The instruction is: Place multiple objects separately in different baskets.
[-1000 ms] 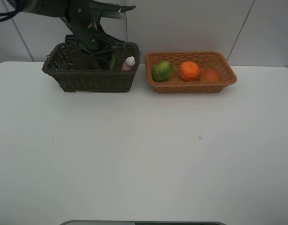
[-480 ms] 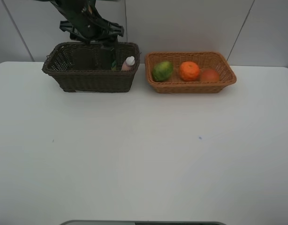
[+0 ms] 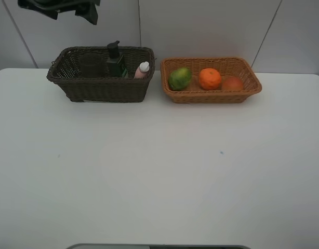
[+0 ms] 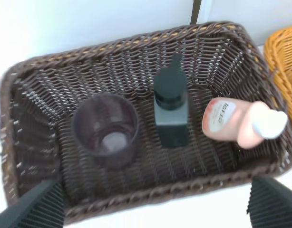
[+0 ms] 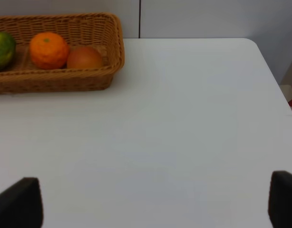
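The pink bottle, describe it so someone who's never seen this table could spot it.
Look in the dark brown basket at the table's back left. At its end nearest the orange-tan basket the pink bottle leans. Only it has a white cap.

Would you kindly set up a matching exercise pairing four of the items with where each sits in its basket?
Column 1:
1. cup
2. pump bottle
3. orange
4. peach

Column 2:
A. middle of the tan basket, between two fruits
B. dark basket, upright, between the cup and the pink bottle
C. tan basket, end farthest from the dark basket
D. dark basket, end farthest from the tan basket

Pairs: 1-D, 2-B, 3-A, 4-C
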